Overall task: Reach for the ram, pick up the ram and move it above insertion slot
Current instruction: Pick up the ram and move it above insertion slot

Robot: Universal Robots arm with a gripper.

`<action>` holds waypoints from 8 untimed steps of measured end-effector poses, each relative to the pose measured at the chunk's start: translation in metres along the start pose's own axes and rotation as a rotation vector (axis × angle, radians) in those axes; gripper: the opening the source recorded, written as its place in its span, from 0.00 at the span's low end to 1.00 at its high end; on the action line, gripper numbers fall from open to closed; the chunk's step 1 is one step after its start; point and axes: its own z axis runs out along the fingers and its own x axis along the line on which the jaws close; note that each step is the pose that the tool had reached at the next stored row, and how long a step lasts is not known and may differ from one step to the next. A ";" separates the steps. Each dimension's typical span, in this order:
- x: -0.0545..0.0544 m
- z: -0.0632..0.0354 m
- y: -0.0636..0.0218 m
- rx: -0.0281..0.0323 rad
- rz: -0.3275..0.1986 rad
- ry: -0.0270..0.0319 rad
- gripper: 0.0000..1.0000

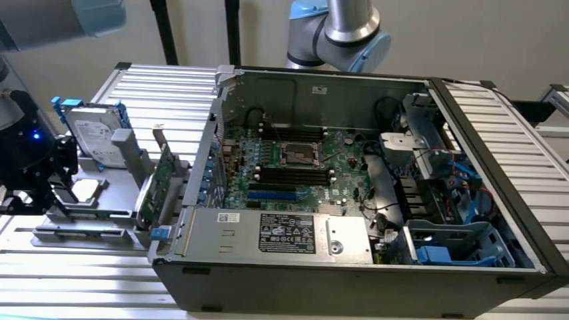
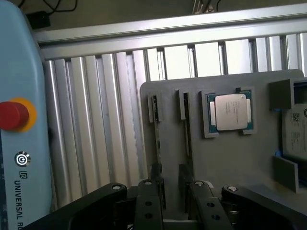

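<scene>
Ribbed aluminium counter (image 1: 160,87) carries two things side by side: an open computer case (image 1: 356,280) and, at the exterior view's left, a grey holder (image 2: 230,163) that stages loose parts. In the wrist view two thin memory sticks stand on edge in narrow grooves of that holder, so their long flat faces are free to be pinched. A processor chip (image 2: 230,111) lies flat in its own pocket beside them.

The gripper (image 2: 175,194) hangs over the near end of the grooves with its jaws partly open and nothing between them. The ram (image 2: 186,129) seems to line up with the gap, while the other stick (image 2: 156,139) runs toward one finger. I cannot tell whether either is touched.

The insertion slot (image 1: 294,177), one of several parallel black sockets on the board, sits well apart inside the case with no stick in it.
</scene>
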 end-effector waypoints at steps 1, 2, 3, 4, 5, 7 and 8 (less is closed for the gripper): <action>0.000 0.0018 -0.0001 -0.0002 -0.002 0.0003 0.31; 0.000 0.0036 -0.0002 -0.0002 -0.005 0.0004 0.31; 0.001 0.0054 -0.0003 -0.0001 -0.007 0.0004 0.31; 0.001 0.0072 -0.0004 -0.0002 -0.009 0.0005 0.31; 0.001 0.0090 -0.0005 -0.0001 -0.011 0.0006 0.31; 0.002 0.0125 -0.0007 -0.0001 -0.016 0.0006 0.31; 0.002 0.0141 -0.0008 -0.0001 -0.018 0.0008 0.31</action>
